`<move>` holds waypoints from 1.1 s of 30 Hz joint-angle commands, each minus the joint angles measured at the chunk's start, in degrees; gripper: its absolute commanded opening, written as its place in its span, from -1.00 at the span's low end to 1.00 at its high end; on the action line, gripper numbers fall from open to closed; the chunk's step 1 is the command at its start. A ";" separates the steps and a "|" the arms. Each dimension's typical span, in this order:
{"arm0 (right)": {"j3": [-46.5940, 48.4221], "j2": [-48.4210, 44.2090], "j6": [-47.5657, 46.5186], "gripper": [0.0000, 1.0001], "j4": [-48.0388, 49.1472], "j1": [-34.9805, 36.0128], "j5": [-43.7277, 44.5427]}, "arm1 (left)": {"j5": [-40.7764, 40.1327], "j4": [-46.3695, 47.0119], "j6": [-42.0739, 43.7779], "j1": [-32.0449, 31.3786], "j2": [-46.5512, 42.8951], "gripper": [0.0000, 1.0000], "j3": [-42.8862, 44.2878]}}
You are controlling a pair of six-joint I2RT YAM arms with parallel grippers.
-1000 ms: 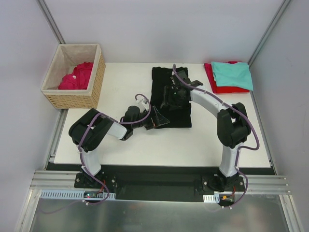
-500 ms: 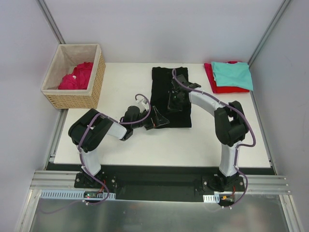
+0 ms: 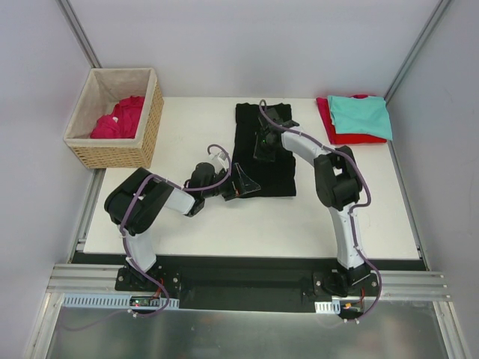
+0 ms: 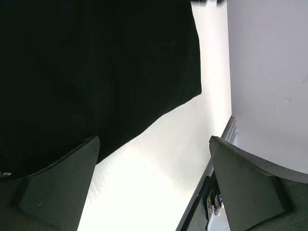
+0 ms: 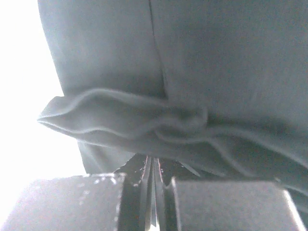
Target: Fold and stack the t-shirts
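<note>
Right tool (image 5: pixel 153 166): pinched shut on a bunched ridge of the black t-shirt (image 3: pixel 278 176), toward its left edge in the far half. Left tool (image 3: pixel 249 182): spread wide, gripping nothing, poised at the near left corner of that same shirt, already folded lengthwise into a narrow strip in the middle of the worktop (image 3: pixel 187 217). Looks like a small tug to straighten it. Check the pinch for a full layer rather than a mere wrinkle; cannot tell from the wrist view the amount of cloth caught. Close the left tool on the near edge before any lift, then raise both ends together, low and level, and carry the edge across to land it square. Avoid dragging the whole shirt toward the teal t-shirt (image 3: pixel 363 116) and red t-shirt (image 3: pixel 338 134) stacked at the far right.
</note>
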 commanded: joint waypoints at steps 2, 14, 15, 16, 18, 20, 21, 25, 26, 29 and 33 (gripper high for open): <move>11.06 4.39 -0.99 -0.99 -1.40 -2.29 2.07 | 2.24 -1.48 1.57 0.54 -0.32 0.98 0.24; 14.53 4.06 -2.66 -0.99 -2.12 -5.64 5.50 | 3.47 -0.95 0.87 0.89 0.92 0.98 0.60; 12.52 2.13 -2.83 -0.99 -1.68 -5.55 5.76 | 3.38 -0.95 0.78 0.89 0.83 0.98 0.60; 8.67 0.20 -3.36 -0.99 -0.98 -5.37 6.11 | 3.47 -0.95 0.78 0.89 0.74 0.98 0.68; 3.73 -6.74 -3.80 -0.99 -0.18 -5.20 7.78 | 3.30 -1.03 0.60 0.80 -0.22 0.98 0.51; -3.48 -13.83 -3.80 -0.99 0.52 -5.11 8.84 | 3.21 -1.91 0.78 0.80 -1.62 0.98 0.59; -5.85 -16.23 -3.54 -0.99 1.05 -5.11 8.84 | 3.03 -3.74 1.39 0.80 -2.33 0.98 0.77; -17.72 -28.01 -3.62 -0.99 2.99 -4.15 12.08 | 3.12 -12.69 4.37 0.54 -7.59 0.98 4.27; -21.31 -29.95 -4.06 -0.99 2.81 -4.06 14.09 | 3.38 -14.38 4.99 0.45 -8.65 0.98 5.16; -26.33 -37.16 -5.03 -0.67 2.11 -3.88 19.10 | 4.08 -21.84 7.88 0.19 -12.26 0.98 8.85; -29.77 -43.05 -5.65 -0.10 -0.78 -3.97 21.23 | 4.09 -28.53 9.91 -0.34 -16.92 0.98 12.72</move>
